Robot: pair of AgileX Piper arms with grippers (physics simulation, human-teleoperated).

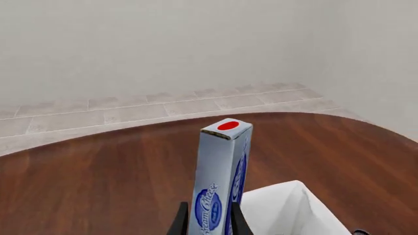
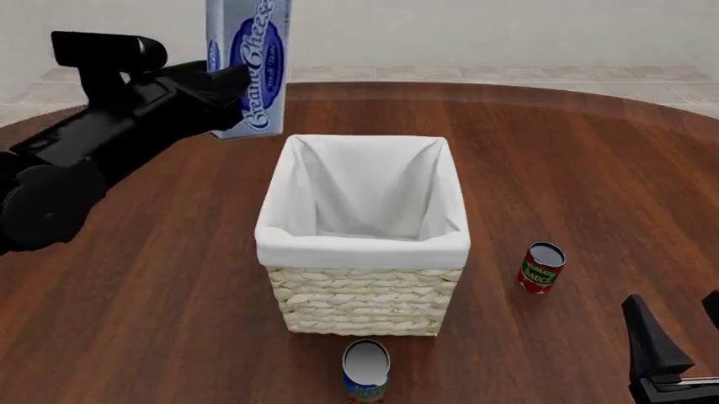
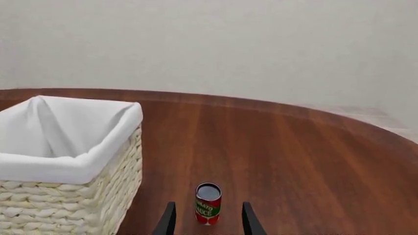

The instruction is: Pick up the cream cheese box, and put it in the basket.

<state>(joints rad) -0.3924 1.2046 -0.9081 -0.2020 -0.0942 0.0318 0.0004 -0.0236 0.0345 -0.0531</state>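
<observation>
Cream cheese box (image 2: 247, 63), a flat pale blue-grey carton with a dark blue oval and white writing, is hanging in the air, standing tall, up behind the far left corner of the big square woven basket (image 2: 365, 290). The black left gripper (image 2: 231, 84) is squeezing the box tight near its lower end. In the left wrist view the box's (image 1: 222, 171) red spot is showing on its top end, and a white corner of the basket's cloth (image 1: 290, 210) is peeking in beside it.

The basket is sitting in the middle of the round brown wooden table (image 2: 135, 295). A small red can (image 2: 541, 267) is standing just to the right of the basket. A blue and orange can (image 2: 365, 370) is standing just in front of the basket. The right gripper (image 3: 205, 220) is waiting near the red can (image 3: 207, 203) with its fingers (image 3: 167, 221) apart and holding nothing.
</observation>
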